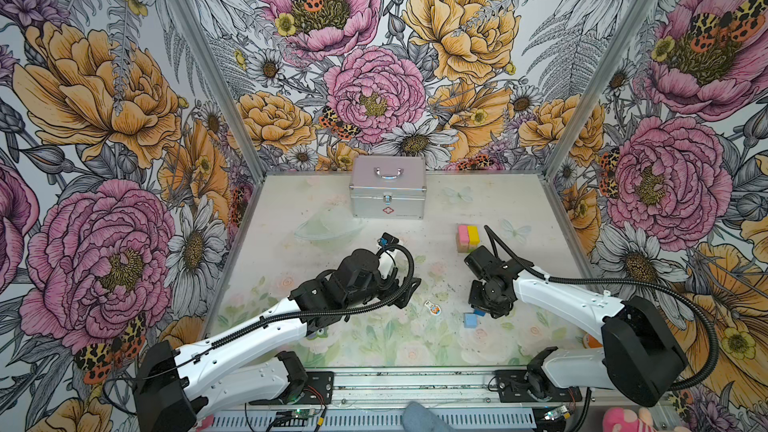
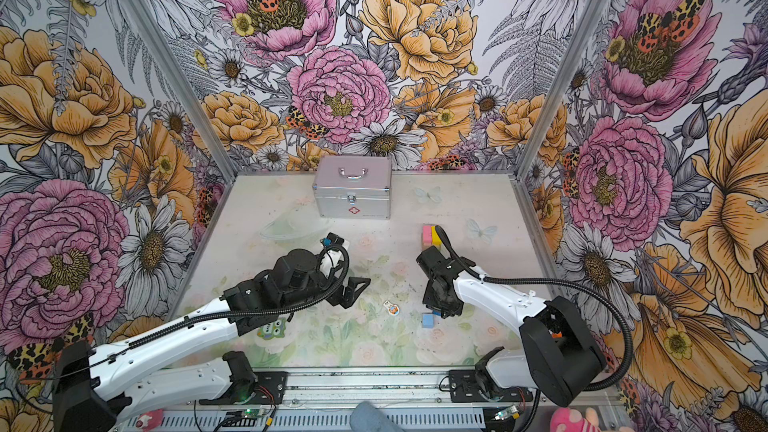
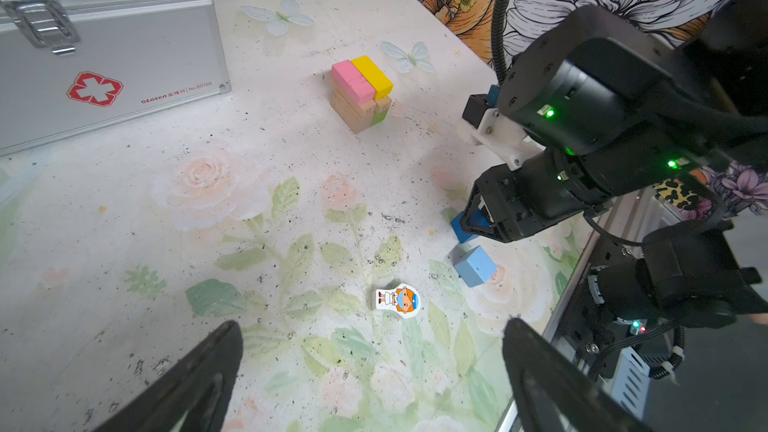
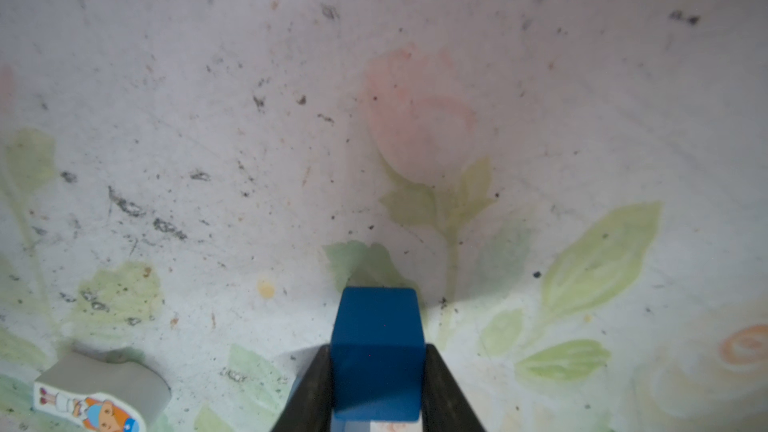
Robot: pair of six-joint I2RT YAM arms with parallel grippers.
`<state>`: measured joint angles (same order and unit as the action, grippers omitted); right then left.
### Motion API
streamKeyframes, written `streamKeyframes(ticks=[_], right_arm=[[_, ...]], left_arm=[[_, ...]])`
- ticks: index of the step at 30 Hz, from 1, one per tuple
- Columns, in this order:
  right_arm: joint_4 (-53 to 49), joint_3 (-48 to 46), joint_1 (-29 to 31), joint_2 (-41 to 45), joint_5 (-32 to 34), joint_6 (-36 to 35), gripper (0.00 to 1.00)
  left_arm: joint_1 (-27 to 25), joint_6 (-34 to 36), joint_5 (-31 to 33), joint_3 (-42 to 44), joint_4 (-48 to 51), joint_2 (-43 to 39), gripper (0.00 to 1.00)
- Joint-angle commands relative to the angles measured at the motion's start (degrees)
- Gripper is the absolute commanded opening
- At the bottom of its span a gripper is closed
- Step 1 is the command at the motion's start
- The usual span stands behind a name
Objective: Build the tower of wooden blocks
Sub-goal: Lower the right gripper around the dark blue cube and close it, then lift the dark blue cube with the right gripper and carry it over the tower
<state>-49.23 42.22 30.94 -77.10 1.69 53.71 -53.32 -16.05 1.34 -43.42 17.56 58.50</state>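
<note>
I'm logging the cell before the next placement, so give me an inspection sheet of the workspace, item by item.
Surface: floral table, dark specks all over.
Job's things: tower, pink and yellow on top; light blue block and figure piece loose on the table.
Clutter: silver case, closed, at the back.
Grippers: left gripper open, empty; right gripper shut on the dark blue block.
Cables: black hose arcs near the tower.
Surroundings: floral walls; pink plush outside the front rail.

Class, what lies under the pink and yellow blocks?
Tan blocks and one green block show beneath them; the stack's inside and far side are hidden.
</note>
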Motion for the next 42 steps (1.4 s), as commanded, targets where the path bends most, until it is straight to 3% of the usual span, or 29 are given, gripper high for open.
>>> streamKeyframes(ticks=[1,21,29,42], right_arm=[[0.5,1.9,-0.8,-0.9,-0.1,-3.2,0.33],[2.1,3.6,-4.6,-5.6,-0.1,-9.5,0.35],[1.9,4.9,-4.8,-3.1,-0.6,-10.7,0.33],[-2.9,19.3,-8.3,-4.2,-1.7,-19.5,0.32]], left_arm=[[0.7,-0.7,-1.0,0.1,-0.6,-1.1,0.99],[1.1,-2.1,-0.3,-1.9,0.1,1.5,0.99],[1.1,-2.2,0.1,-3.3,0.6,2.1,0.99],[1.1,-1.7,1.5,-5.3,2.2,2.7,0.99]])
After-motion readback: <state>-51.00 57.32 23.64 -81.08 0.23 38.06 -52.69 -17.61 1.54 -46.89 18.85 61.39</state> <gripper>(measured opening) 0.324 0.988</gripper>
